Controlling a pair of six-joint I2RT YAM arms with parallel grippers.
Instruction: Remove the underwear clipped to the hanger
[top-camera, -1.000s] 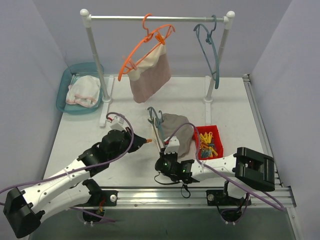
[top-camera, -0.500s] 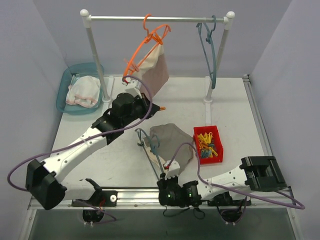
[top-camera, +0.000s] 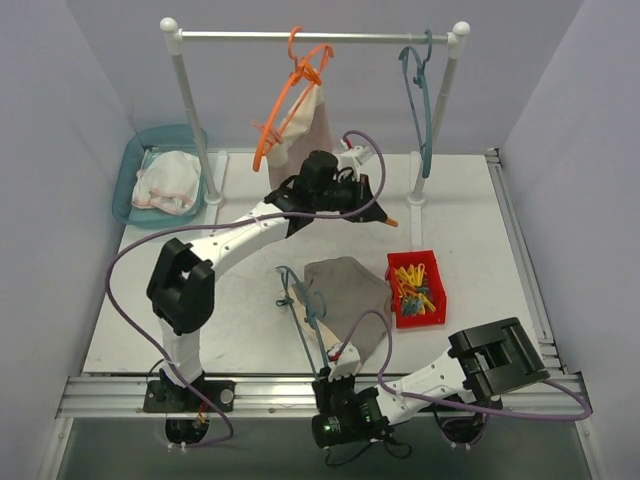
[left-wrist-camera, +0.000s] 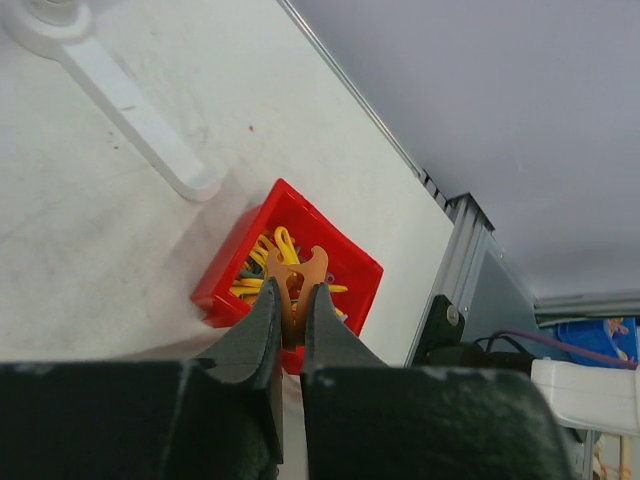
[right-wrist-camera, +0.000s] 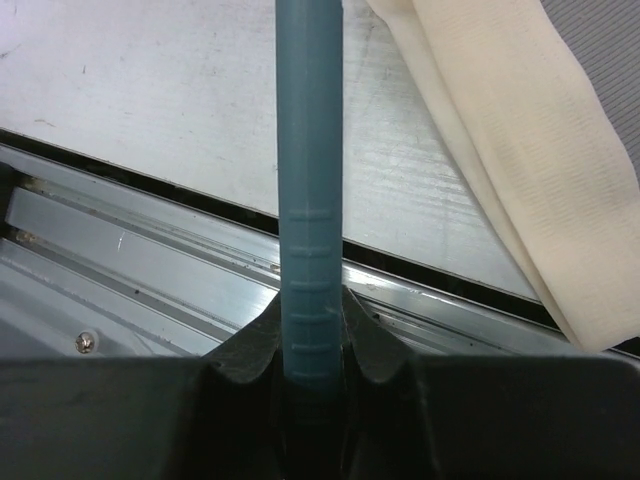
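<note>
Underwear, a taupe crumpled piece, is lying on the table, with the red box at its three o'clock. It is looking soft, light and limp, so I am judging a pinch on a free edge as best. The right gripper is clamping the blue hanger; the left gripper is squeezing an orange clip near the box.

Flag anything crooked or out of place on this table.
The orange plastic hanger on the rail hangs steeply tilted, its dusty pink cloth briefs dangling from both ends. A blue plastic hanger is off the rail, down at the table by taupe cloth briefs, its stem shut in the right gripper.
</note>
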